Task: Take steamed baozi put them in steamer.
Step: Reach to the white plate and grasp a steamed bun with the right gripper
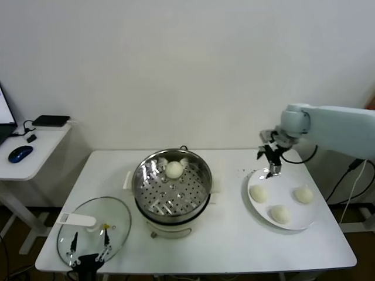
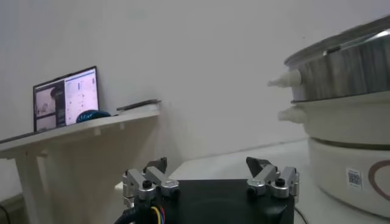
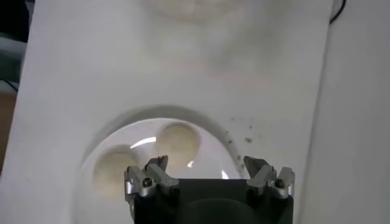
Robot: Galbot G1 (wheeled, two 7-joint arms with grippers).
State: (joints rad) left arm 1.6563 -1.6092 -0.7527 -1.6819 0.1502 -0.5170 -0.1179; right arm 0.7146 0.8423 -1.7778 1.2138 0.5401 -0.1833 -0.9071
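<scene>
Head view: a white counter [image 1: 228, 234] stands against a plain pale wall. At its middle sits the steamer [image 1: 171, 186], a shiny holed basket on a white pot, with one bun [image 1: 174, 170] lying at about 12 o'clock inside it. At 3 o'clock from the steamer, well apart, a white plate [image 1: 300, 220] near the counter's right edge carries three buns [image 1: 280, 214]. A glass lid [image 1: 94, 230] lies at 8 o'clock from the steamer, near the front left corner. A side desk [image 1: 35, 153] with a blue mouse [image 1: 19, 154] stands off at 9 o'clock. The right pincer [image 1: 273, 159] hangs over the plate's rim at its 11 o'clock, fingers spread, holding nothing. The left pincer [image 1: 89, 250] sits low at the counter's front edge by the lid.

Left wrist view: the left pincer [image 2: 211, 176] is wide open and empty, the steamer [image 2: 341, 115] close by, the desk with a lit screen [image 2: 66, 98] beyond.

Right wrist view: the right pincer [image 3: 208, 173] gapes empty above the plate [image 3: 210, 131], two buns [image 3: 177, 140] below it.
</scene>
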